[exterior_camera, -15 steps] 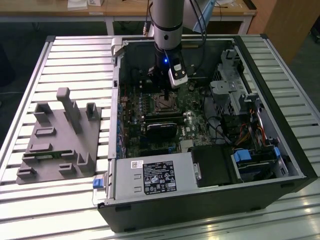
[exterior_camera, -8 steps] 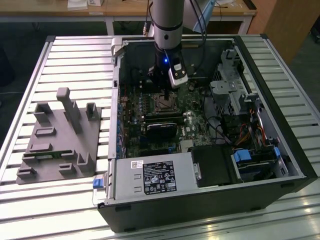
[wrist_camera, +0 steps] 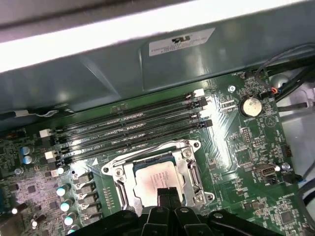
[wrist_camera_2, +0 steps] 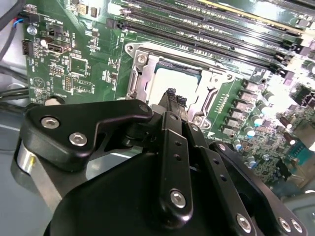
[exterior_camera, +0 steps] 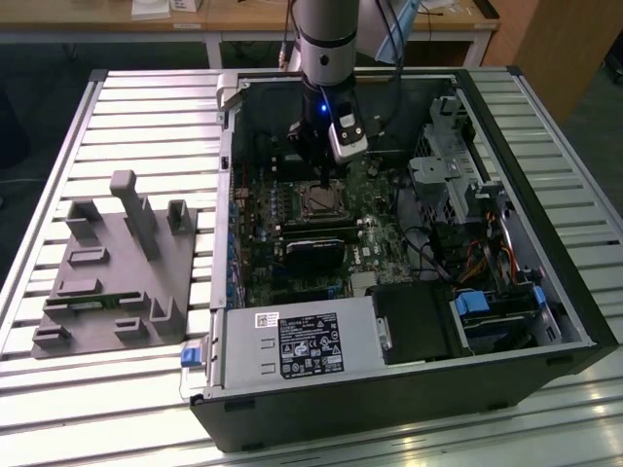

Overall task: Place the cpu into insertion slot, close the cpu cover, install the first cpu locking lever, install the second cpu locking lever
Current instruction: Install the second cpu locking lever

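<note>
The cpu, a silvery-beige square, lies in the insertion slot on the green board. The silver cpu cover lies flat around it, and the chip shows through its window. My gripper hangs just above the chip's edge with its two black fingers pressed together and nothing between them. In the second wrist view the same closed gripper points down at the cpu inside the cover. In the exterior view the gripper stands over the insertion slot inside the open computer case.
Long black memory slots run beside the socket, with capacitors and a coin battery nearby. A black card, power supply, drive cage and cables crowd the case. A grey fixture sits on the exterior view's left.
</note>
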{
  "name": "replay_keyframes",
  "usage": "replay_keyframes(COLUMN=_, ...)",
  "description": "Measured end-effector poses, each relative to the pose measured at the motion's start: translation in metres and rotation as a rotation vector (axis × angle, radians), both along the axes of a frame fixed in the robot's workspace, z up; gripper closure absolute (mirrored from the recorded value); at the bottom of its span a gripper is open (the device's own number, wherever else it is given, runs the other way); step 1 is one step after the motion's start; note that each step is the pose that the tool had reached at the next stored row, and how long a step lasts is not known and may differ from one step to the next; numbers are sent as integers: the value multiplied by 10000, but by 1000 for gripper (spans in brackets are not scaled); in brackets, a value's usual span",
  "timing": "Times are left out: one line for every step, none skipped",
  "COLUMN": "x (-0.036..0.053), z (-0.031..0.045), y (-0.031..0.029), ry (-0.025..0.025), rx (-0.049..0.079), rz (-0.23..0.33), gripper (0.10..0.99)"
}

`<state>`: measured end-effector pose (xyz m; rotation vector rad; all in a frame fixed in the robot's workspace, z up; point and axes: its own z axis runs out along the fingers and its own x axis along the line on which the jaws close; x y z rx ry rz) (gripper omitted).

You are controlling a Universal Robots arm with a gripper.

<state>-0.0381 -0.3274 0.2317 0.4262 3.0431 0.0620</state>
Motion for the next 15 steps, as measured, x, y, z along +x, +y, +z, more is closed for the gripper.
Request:
replay_keyframes(x=0, z=18, y=0, ry=0, rx=0, rz=0, gripper=980)
replay_keyframes(x=0, z=36, y=0, ry=0, rx=-1, rz=0, gripper=980)
replay_keyframes(x=0, z=56, y=0, ry=0, rx=0, rz=0, gripper=980)
replay_keyframes(x=0, z=72, y=0, ry=-1, rx=1, rz=-1, gripper=980)
replay_keyframes(x=0, z=88, y=0, ry=-1, rx=0, rz=-1, gripper=980)
replay_keyframes(x=0, z=104, y=0, ry=0, rx=-1, rz=-1, gripper=980)
replay_keyframes(x=0, z=118, y=0, ry=0, rx=-1, rz=-1, gripper=980)
replay_keyframes(x=0, z=133, y=0, ry=-1, rx=-1, rz=-1, gripper=980)
replay_keyframes(x=0, z=148, y=0, ry=0, rx=0, rz=-1, gripper=980)
replay_keyframes(x=-1, z=162, y=0, ry=-1, rx=0, rz=-1, gripper=980)
replay_keyframes(x=0, z=175, y=0, ry=0, rx=0, rz=-1, gripper=980)
replay_keyframes(x=0, z=182, y=0, ry=0, rx=0, rz=-1, gripper=980)
replay_keyframes(x=0, z=182, y=0, ry=-1, rx=1, rz=-1, gripper=980)
replay_keyframes(x=0, z=182, y=0, ry=-2, rx=2, rz=0, gripper=980)
replay_keyframes(x=0, z=182, y=0, ry=-2, rx=3, rz=-1, gripper=980)
